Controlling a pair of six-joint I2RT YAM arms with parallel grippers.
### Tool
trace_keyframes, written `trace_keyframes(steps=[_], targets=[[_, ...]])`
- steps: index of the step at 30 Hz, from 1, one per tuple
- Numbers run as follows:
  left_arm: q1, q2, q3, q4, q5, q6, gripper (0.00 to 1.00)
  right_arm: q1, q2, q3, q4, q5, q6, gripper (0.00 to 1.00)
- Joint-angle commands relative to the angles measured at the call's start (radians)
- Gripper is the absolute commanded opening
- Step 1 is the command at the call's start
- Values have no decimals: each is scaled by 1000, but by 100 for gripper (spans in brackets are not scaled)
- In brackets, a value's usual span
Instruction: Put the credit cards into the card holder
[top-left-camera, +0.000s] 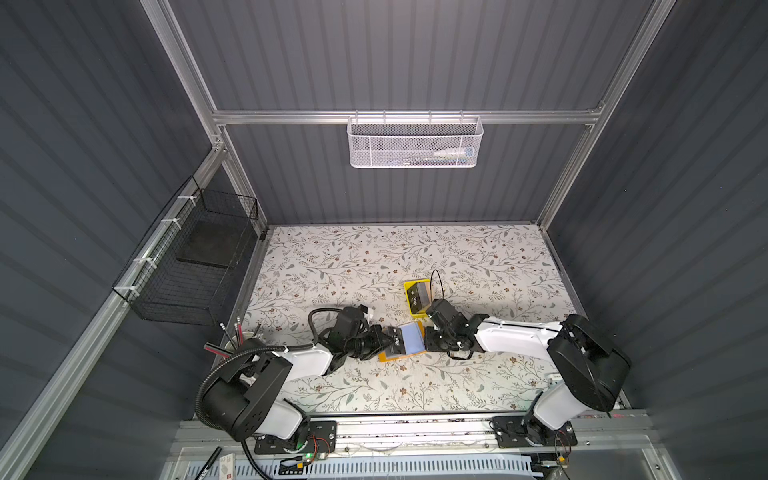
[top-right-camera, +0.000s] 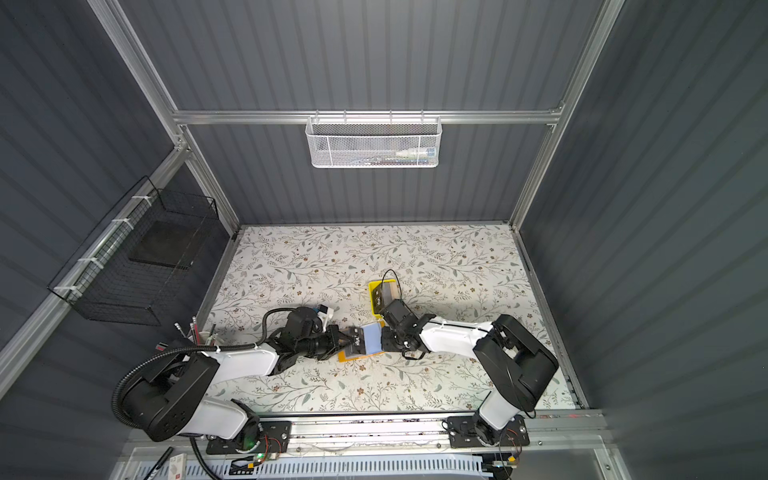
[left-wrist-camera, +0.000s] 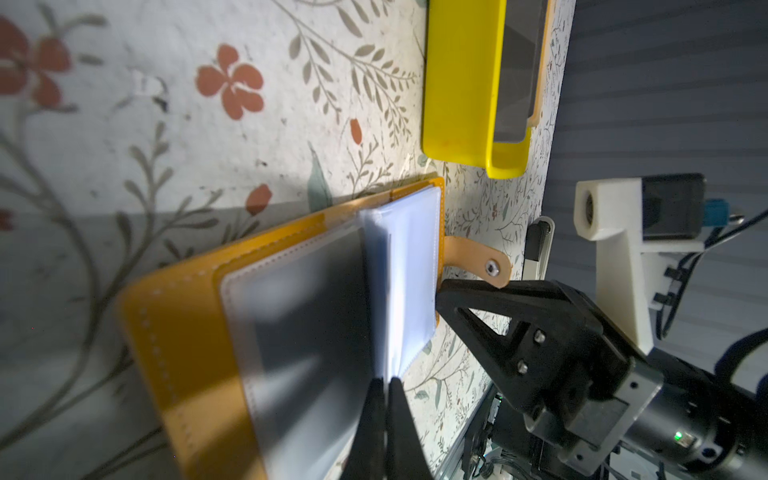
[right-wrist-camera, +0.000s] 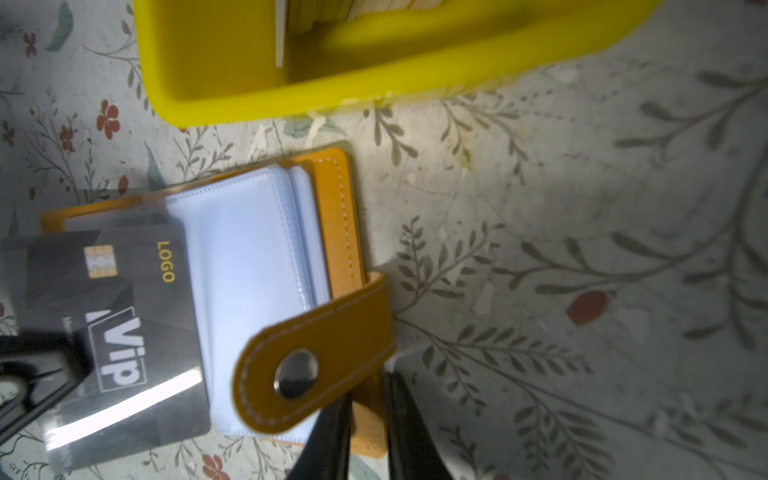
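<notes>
Yellow tray (top-left-camera: 408, 297) sits on floral tablecloth (top-left-camera: 332, 266).

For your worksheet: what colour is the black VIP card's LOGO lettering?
Golden yellow LOGO lettering; right wrist view shows it best.

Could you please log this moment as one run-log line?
left gripper: shut on black VIP card | card: over left page of card holder | right gripper: shut on holder's cover edge

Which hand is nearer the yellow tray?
Right. The right hand grips the wallet edge near the tray; the left hand holds a card across the wallet, farther away.
</notes>
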Motion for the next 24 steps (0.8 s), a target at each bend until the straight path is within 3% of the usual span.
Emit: trace_keyframes(steps=[1, 9, 18, 24], targets=[[8, -37, 27, -89, -24, 41, 0, 3, 16, 11, -23, 13, -1, 17], [33, -57, 29, -121, -9, 42, 0, 24, 3, 0, -26, 25, 20, 14], [40, 35, -19, 83, 50, -66, 0, 37, 2, -3, -25, 31, 33, 14], [42, 48, -22, 96, 62, -70, 0, 37, 2, -9, -23, 31, 34, 14]])
